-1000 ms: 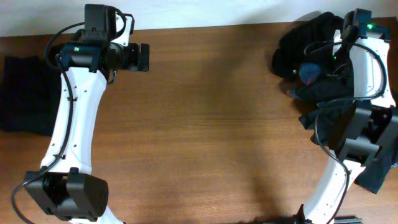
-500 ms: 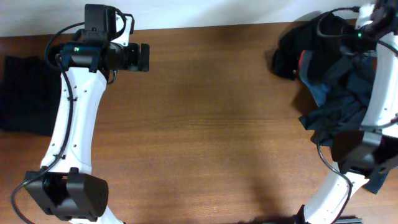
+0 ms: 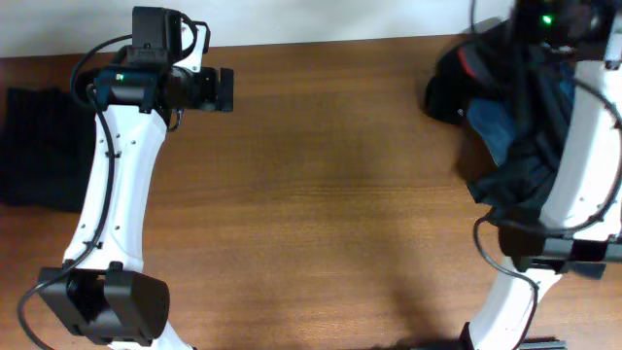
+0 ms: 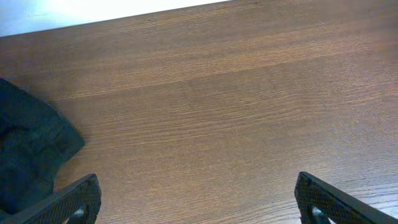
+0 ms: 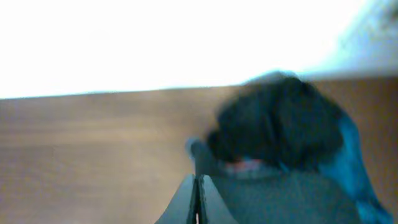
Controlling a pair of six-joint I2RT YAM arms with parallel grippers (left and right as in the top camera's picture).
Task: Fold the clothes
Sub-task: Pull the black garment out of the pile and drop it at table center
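Judging from the layout, we are early: one dark piece (image 3: 34, 146), seemingly folded, lies far left, while the tangled heap (image 3: 505, 126) sits far right. Our right gripper (image 5: 198, 198) looks pinched together on a fold of that heap; our left gripper (image 4: 199, 205) gapes above the bare table (image 3: 330, 194).
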